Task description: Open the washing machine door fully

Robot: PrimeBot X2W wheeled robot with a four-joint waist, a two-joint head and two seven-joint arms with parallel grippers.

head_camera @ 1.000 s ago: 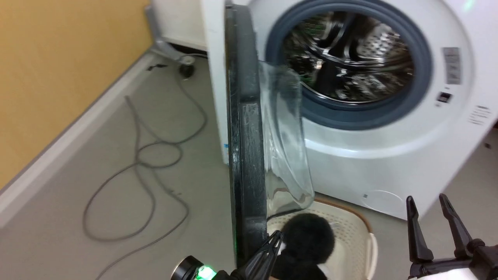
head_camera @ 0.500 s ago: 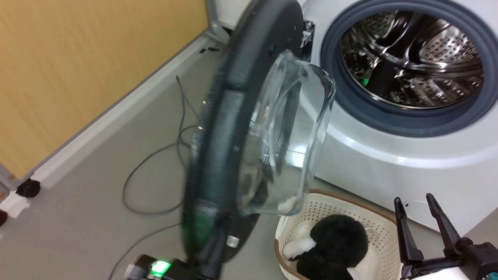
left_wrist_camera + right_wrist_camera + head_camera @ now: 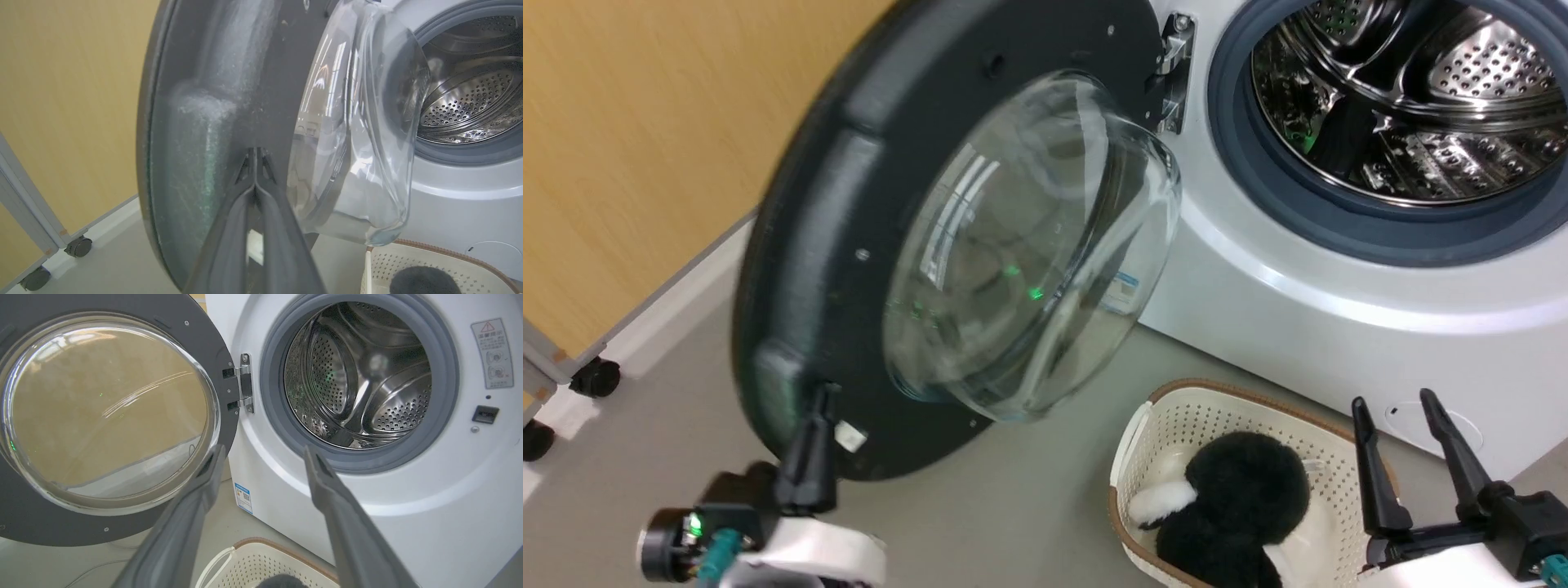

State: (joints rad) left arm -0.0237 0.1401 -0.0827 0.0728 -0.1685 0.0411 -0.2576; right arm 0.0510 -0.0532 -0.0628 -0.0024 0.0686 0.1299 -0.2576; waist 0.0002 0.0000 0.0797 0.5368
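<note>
Head view: grey floor; tan wall; washing machine door open.

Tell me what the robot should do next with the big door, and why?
Probably nudge the washing machine door a bit farther back toward the yellow wall. The left claw, shut, looks pressed on the door's inner face near its lower rim, and the door is wide open but seems not fully back.

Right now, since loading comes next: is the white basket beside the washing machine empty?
No, the basket holds a black and white fluffy item, seen in the head view.
</note>
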